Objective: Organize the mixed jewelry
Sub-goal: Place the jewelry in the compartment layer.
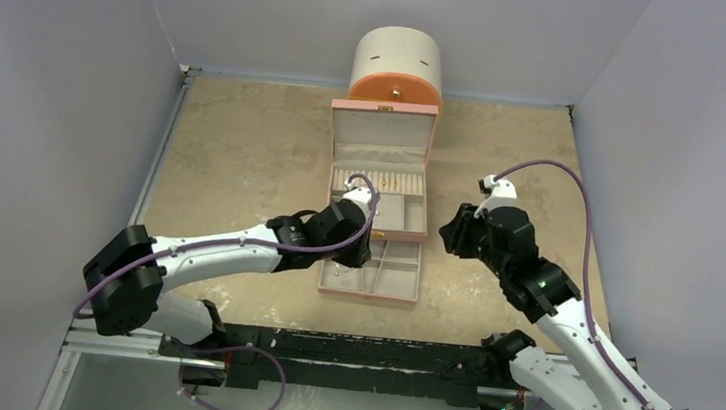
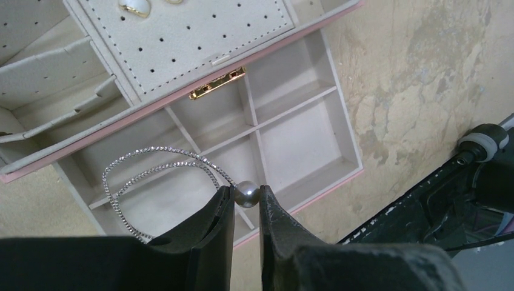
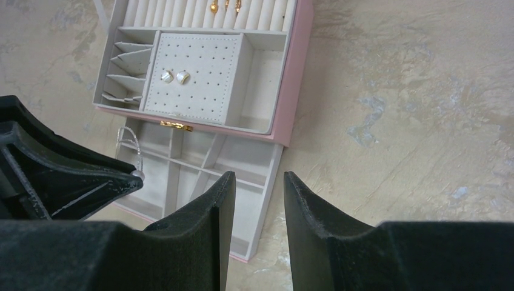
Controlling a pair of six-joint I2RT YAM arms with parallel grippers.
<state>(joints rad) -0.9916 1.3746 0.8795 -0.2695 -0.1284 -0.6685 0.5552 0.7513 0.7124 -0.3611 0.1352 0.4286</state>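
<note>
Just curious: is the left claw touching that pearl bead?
Touching. Left wrist view: the left gripper pinches the pearl bead, no gap either side.

top view high, looks down; wrist views close, share jewelry box (image 2: 297, 145) (image 3: 285, 91)

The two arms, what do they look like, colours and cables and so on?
Left arm and right arm alike: white tubular links between bulky black joint housings, a thin purple cable looping along each. A small green light glows on the right arm. Left tool and right tool have matt black, wedge-shaped fingers.
</note>
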